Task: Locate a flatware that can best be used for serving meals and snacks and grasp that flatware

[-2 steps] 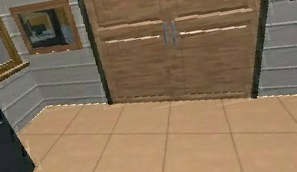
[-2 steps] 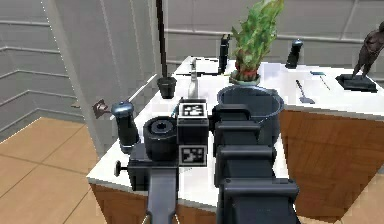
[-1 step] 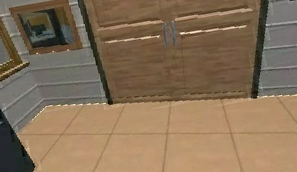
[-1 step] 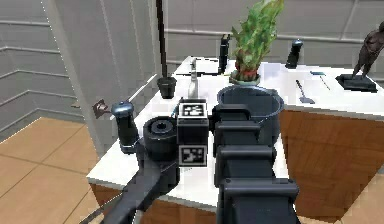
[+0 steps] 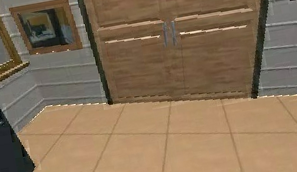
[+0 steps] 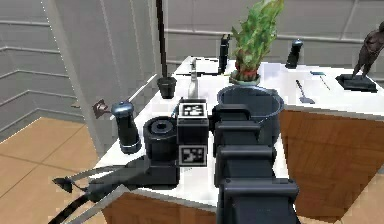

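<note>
The gripper [image 6: 63, 184] reaches low toward the arm side view's left. Its two thin fingers [image 6: 110, 178] end against bare tan floor [image 6: 35, 150], so it holds nothing. Behind the fingers comes its dark round body [image 6: 160, 140], then two white marker squares [image 6: 191, 112] at the end of the dark arm bar [image 6: 255, 185]. Nearest the body, a dark mill-shaped jar [image 6: 125, 125] stands at the corner of a white-topped counter [image 6: 330, 105] with wooden sides. Just past the markers sits a big dark pot [image 6: 250, 100]. Farther out are a small dark cup [image 6: 165, 87] with a thin rod rising from it, a leafy potted plant [image 6: 252, 40] and two dark bottles [image 6: 224, 50] [image 6: 295, 52]. The task's flatware is hard to name at this size. The likeliest is a pale spoon-like piece [image 6: 303, 91] lying on the counter beyond the pot, well apart from the gripper, toward the view's right. Farther that way a dark statue [image 6: 366, 55] stands on a flat dark base. Ahead in the forward view are wooden double doors [image 5: 173, 34], a framed picture [image 5: 45, 28] on the wall to their left and a tiled floor [image 5: 167, 142].
</note>
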Available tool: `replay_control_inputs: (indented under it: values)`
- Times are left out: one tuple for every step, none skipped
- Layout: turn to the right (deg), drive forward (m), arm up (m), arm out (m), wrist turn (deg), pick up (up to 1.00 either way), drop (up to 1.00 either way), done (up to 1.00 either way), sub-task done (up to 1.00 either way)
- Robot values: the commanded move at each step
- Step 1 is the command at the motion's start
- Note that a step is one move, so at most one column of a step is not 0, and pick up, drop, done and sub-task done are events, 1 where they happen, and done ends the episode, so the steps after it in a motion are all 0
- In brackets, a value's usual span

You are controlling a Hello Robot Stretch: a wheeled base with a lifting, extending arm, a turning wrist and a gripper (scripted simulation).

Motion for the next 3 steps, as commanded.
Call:
replay_control_inputs:
  values:
    - [0.0, 0.0, 0.0, 0.0, 45.0, 0.0, 0.0, 0.0, 0.0]
    - [0.0, 0.0, 0.0, 0.0, 39.0, 0.0, 0.0, 0.0, 0.0]
    - [0.0, 0.0, -0.14, 0.0, 0.0, 0.0, 0.0, 0.0, 0.0]
